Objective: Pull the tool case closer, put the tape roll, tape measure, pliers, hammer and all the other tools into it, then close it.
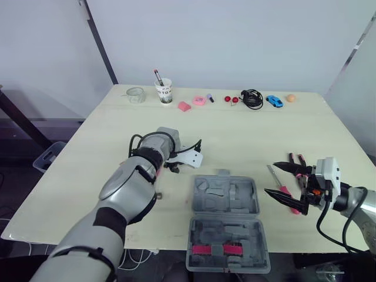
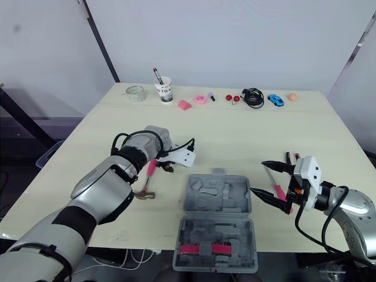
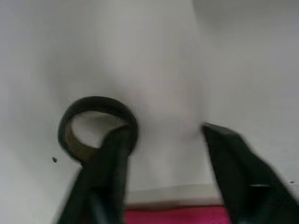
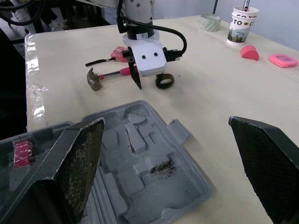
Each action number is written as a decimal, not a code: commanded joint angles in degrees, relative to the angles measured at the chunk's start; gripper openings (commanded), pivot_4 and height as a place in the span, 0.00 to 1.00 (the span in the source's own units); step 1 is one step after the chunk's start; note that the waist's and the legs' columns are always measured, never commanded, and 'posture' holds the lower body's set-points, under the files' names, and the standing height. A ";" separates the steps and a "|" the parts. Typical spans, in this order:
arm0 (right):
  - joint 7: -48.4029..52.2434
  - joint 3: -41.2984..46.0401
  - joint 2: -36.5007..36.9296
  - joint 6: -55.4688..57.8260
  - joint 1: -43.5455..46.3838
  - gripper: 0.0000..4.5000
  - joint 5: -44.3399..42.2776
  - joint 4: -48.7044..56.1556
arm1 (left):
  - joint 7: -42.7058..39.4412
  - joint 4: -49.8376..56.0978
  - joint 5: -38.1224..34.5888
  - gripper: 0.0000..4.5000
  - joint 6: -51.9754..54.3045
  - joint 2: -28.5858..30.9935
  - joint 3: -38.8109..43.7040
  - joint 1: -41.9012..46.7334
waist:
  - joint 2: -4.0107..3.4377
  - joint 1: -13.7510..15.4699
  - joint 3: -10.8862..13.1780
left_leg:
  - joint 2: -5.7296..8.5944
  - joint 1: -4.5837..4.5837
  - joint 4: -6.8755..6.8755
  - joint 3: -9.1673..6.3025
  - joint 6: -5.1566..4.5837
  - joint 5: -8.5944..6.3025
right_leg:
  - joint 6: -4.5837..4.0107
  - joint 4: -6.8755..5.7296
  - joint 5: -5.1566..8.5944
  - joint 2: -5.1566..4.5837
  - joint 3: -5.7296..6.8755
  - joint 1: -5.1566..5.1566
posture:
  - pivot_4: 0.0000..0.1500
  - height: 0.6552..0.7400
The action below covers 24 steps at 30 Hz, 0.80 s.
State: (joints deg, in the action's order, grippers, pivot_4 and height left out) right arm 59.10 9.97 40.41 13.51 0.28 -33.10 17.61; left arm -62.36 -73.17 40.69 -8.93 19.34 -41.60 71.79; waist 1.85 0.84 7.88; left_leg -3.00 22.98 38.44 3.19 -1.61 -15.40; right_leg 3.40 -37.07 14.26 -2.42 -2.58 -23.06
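Note:
The grey tool case (image 1: 226,197) lies open near the table's front edge; its near half holds pink parts (image 1: 216,249). My left gripper (image 3: 163,133) is open, low over the table left of the case. One of its fingers (image 3: 110,163) overlaps the rim of the small black tape roll (image 3: 96,105). The pink-handled hammer (image 2: 148,176) lies just beside that gripper. My right gripper (image 1: 273,179) stands open to the right of the case with nothing between its fingers. A red-handled screwdriver (image 1: 283,190) and pliers (image 1: 297,160) lie under and behind it.
Along the far edge stand a paper cup with a pen (image 1: 164,91), a roll of clear tape (image 1: 135,95), pink pieces (image 1: 184,106), a black cable (image 1: 252,98), a blue toy car (image 1: 274,100) and an orange ball (image 1: 291,98). Bare tabletop (image 1: 247,138) lies between them and the case.

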 commanded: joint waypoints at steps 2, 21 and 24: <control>-0.80 1.31 0.37 -0.17 0.24 1.00 -0.40 2.92 | 4.08 -2.28 2.70 0.04 -0.59 -1.51 -1.29 1.96 | 0.01 -0.01 0.01 | 0.00 0.01 0.01 -0.01 0.00 0.00 | 0.00 0.00 0.00 0.00 0.00 0.00 | 1.00 1.00; -0.27 0.51 0.44 -0.06 0.95 1.00 -0.71 2.96 | -5.60 0.05 3.69 0.01 -8.22 2.15 -0.51 5.60 | 0.04 -0.09 0.04 | 0.00 0.07 0.00 -0.10 0.00 0.00 | 0.00 0.01 0.00 0.03 0.06 -0.02 | 1.00 1.00; 0.35 0.62 0.53 -0.24 0.88 1.00 -0.66 2.59 | -9.66 2.00 2.46 0.01 -9.02 3.47 0.37 5.87 | 0.04 -0.09 0.05 | 0.00 0.08 0.00 -0.10 0.00 0.00 | -0.01 0.02 0.00 0.03 0.06 -0.02 | 1.00 1.00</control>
State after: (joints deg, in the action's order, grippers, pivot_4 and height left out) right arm 58.98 9.79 40.41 13.62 0.51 -33.00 19.26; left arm -69.68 -73.34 44.64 -17.01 22.14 -42.58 75.63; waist 1.89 0.75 7.93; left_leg -3.00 23.07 38.44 3.08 -1.61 -15.40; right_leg 3.39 -37.05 14.26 -2.39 -2.52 -23.08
